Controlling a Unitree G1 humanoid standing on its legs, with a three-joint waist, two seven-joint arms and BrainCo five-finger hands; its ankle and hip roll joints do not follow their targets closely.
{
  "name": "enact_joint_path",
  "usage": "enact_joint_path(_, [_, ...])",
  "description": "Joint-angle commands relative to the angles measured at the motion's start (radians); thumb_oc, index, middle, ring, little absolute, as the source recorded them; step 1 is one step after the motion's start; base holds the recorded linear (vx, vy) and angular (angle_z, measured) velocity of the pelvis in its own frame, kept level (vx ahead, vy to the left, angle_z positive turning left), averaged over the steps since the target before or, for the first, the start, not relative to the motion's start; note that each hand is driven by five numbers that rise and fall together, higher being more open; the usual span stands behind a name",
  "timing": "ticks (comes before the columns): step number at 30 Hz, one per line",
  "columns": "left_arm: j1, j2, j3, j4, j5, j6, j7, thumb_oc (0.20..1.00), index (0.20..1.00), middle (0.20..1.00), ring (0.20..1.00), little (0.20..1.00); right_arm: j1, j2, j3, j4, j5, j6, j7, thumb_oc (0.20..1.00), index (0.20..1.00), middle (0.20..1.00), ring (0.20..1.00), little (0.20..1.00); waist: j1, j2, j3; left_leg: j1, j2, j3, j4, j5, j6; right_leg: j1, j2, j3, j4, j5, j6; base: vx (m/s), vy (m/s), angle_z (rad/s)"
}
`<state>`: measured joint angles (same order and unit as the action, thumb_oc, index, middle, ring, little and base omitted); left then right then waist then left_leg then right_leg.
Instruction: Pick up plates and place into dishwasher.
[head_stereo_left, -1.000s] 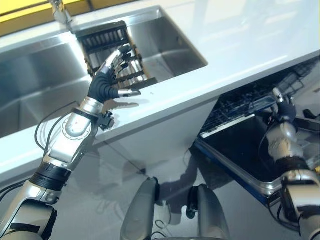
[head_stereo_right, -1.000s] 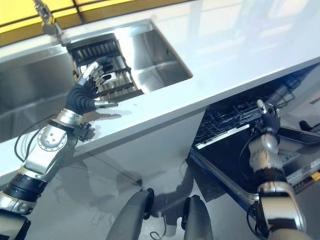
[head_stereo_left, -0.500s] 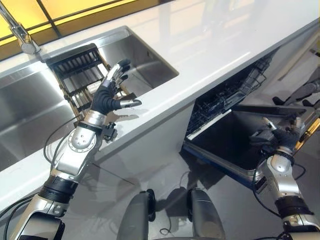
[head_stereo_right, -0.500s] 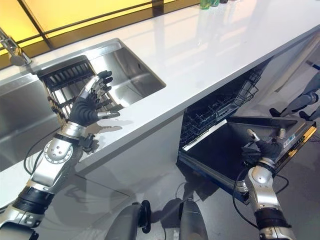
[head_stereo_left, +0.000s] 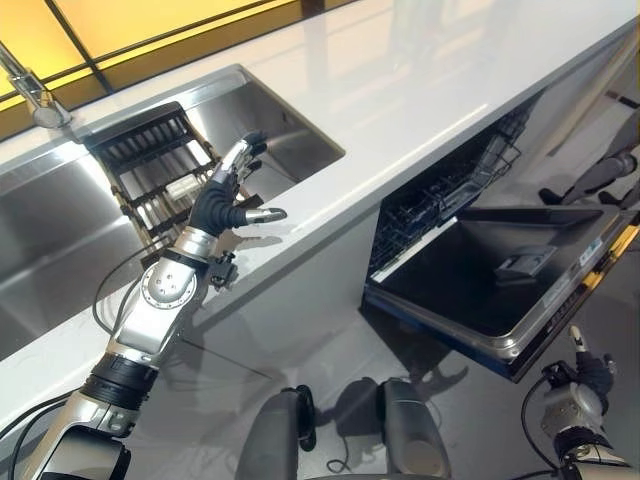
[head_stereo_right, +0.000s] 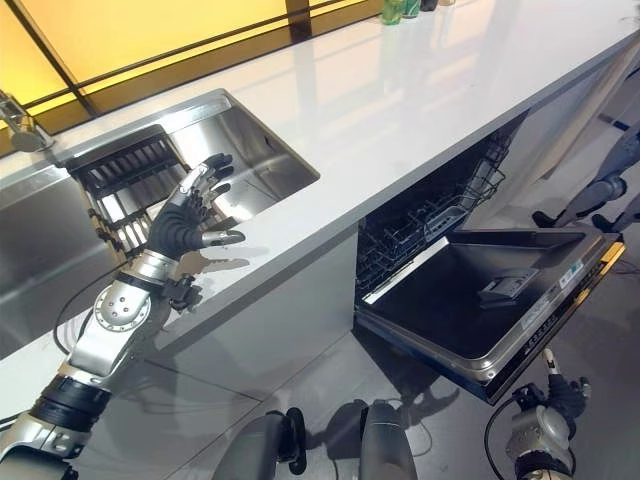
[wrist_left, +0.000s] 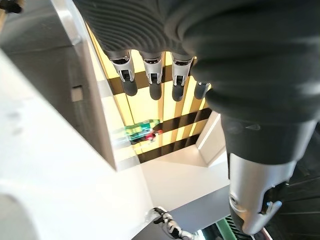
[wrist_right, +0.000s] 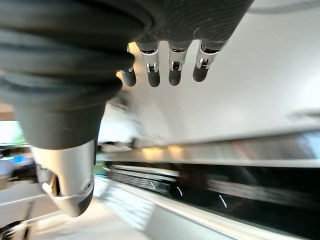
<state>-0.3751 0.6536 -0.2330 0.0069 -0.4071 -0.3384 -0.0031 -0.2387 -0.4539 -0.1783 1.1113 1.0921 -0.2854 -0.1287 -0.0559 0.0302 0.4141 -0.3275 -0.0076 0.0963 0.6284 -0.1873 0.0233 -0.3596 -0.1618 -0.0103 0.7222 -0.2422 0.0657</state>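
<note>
Plate (head_stereo_left: 181, 187) in sink rack (head_stereo_left: 160, 170), just beyond spread, empty left hand (head_stereo_left: 225, 200), right hand (head_stereo_left: 592, 372) low, fingers straight, empty.

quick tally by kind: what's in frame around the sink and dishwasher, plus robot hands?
Hands: 2, left hand open over the sink edge, right hand low beside the open door
Sink: 1
Dish rack in the sink: 1
Faucet: 1
Countertop: 1
Dishwasher, door down: 1
Bottles at the counter's far end: count unclear
Total: 7, bottles excluded
</note>
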Motion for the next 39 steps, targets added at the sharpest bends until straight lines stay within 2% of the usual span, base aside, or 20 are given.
enact_joint_path(1, [-0.055, -0.057, -0.01, -0.057, -0.012, -0.03, -0.011, 1.0, 1.0, 1.0, 1.0, 1.0, -0.07, 0.022, 0.067, 0.023, 0.139, 0.07, 0.267, 1.0, 1.0, 1.0, 1.0, 1.0, 0.024, 0.042, 0.032, -0.007, -0.052, -0.015, 0.145, -0.156, 0.083, -0.002, 0.024, -0.04, 0.029, 0.038, -0.096, -0.05, -0.021, 0.08])
enact_joint_path(5, [-0.06, -0.066, -0.024, -0.05, -0.017, -0.052, -0.03, 1.0, 1.0, 1.0, 1.0, 1.0, -0.167, 0.045, 0.153, -0.045, 0.28, 0.126, 0.522, 1.0, 1.0, 1.0, 1.0, 1.0, 0.045, 0.063, 0.049, -0.034, -0.069, -0.032, 0.16, -0.146, 0.075, -0.03, 0.015, -0.049, 0.059, 0.031, -0.103, -0.04, -0.016, 0.06])
enact_joint_path(8, [-0.053, -0.062, -0.019, -0.034, -0.027, -0.072, -0.045, 1.0, 1.0, 1.0, 1.0, 1.0, -0.223, 0.063, 0.222, -0.172, 0.339, 0.147, 0.648, 1.0, 1.0, 1.0, 1.0, 1.0, 0.051, 0.071, 0.053, -0.042, -0.075, -0.038, 0.154, -0.135, 0.071, -0.041, 0.008, -0.054, 0.061, 0.033, -0.103, -0.04, -0.005, 0.02])
enact_joint_path(11, [-0.055, -0.053, -0.009, -0.017, -0.04, -0.075, -0.06, 1.0, 1.0, 1.0, 1.0, 1.0, -0.296, 0.068, 0.28, -0.309, 0.366, 0.156, 0.696, 1.0, 1.0, 1.0, 1.0, 1.0, 0.056, 0.068, 0.055, -0.052, -0.074, -0.042, 0.157, -0.129, 0.066, -0.051, 0.003, -0.057, 0.063, 0.036, -0.1, -0.02, -0.016, -0.21])
enact_joint_path(14, [-0.058, -0.037, 0.006, -0.005, -0.057, -0.066, -0.086, 1.0, 1.0, 1.0, 1.0, 1.0, -0.371, 0.05, 0.298, -0.396, 0.365, 0.16, 0.695, 1.0, 1.0, 1.0, 1.0, 1.0, 0.066, 0.063, 0.049, -0.058, -0.071, -0.046, 0.162, -0.126, 0.063, -0.052, 0.0, -0.062, 0.064, 0.037, -0.097, 0.0, -0.04, -0.18])
enact_joint_path(15, [-0.066, -0.03, 0.007, -0.001, -0.063, -0.058, -0.093, 1.0, 1.0, 1.0, 1.0, 1.0, -0.414, 0.04, 0.293, -0.418, 0.353, 0.166, 0.667, 1.0, 1.0, 1.0, 1.0, 1.0, 0.071, 0.061, 0.046, -0.06, -0.07, -0.049, 0.166, -0.127, 0.062, -0.053, -0.002, -0.064, 0.066, 0.037, -0.097, 0.01, -0.052, -0.19])
enact_joint_path(22, [-0.102, 0.025, -0.01, 0.014, -0.1, -0.052, -0.14, 1.0, 1.0, 1.0, 1.0, 1.0, -0.601, -0.039, 0.282, -0.401, 0.35, 0.145, 0.608, 1.0, 1.0, 1.0, 1.0, 1.0, 0.109, 0.048, 0.021, -0.078, -0.07, -0.067, 0.195, -0.135, 0.058, -0.048, -0.011, -0.084, 0.077, 0.029, -0.099, 0.02, -0.072, 0.08])
enact_joint_path(31, [-0.134, 0.077, -0.037, 0.025, -0.121, -0.073, -0.181, 1.0, 1.0, 1.0, 1.0, 1.0, -0.649, -0.101, 0.262, -0.346, 0.347, 0.14, 0.554, 1.0, 1.0, 1.0, 1.0, 1.0, 0.128, 0.031, 0.006, -0.077, -0.066, -0.086, 0.22, -0.146, 0.056, -0.025, -0.015, -0.1, 0.085, 0.018, -0.105, 0.04, -0.053, 0.28])
enact_joint_path(39, [-0.163, 0.102, -0.062, 0.011, -0.136, -0.058, -0.213, 1.0, 1.0, 1.0, 1.0, 1.0, -0.649, -0.125, 0.25, -0.284, 0.365, 0.133, 0.542, 1.0, 1.0, 1.0, 1.0, 1.0, 0.128, 0.028, 0.0, -0.077, -0.062, -0.09, 0.223, -0.149, 0.058, -0.025, -0.015, -0.102, 0.093, 0.01, -0.107, 0.01, -0.015, 0.15])
